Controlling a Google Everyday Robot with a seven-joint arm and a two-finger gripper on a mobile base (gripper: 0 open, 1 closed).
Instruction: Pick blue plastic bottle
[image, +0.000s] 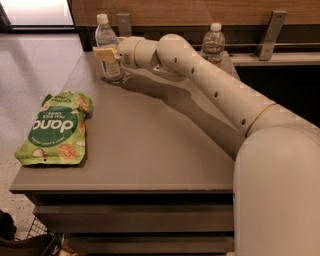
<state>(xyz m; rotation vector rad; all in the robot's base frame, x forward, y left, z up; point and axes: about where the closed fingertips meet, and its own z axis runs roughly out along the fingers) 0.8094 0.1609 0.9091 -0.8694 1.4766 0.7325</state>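
The pale bluish plastic bottle with a white cap (105, 36) stands at the far-left corner of the grey surface (150, 145). The claw (105, 54) sits at its mid-body; whether it is clamped I cannot tell. The bottle is probably light, slick and thin-walled, so a firm mid-body hold suits it. Two edges lie close. There is open room to the right, and the green snack pouch (55, 129) is well apart.
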